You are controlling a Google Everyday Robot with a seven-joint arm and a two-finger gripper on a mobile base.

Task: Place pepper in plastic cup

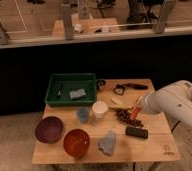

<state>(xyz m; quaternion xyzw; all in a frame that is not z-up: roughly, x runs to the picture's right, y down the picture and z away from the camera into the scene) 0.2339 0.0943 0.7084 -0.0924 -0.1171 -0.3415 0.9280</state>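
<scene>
Jaws closed, the gripper [138, 104] is right at the pepper [135, 114]; contact between them cannot be told; the pepper's long axis slants upper right to lower left, low end well right of the white cup [99, 108].

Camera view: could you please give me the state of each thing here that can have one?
gripper: jaws shut, over the right side of the table, right at the pepper; contact cannot be told.
pepper: right at the gripper, whether held or not cannot be told, outside any cup.
plastic cup: upright, beside the white cup.
white cup: upright.
green tray: holding a grey sponge.
orange-red bowl: upright, looks empty.
purple bowl: upright, looks empty.
</scene>
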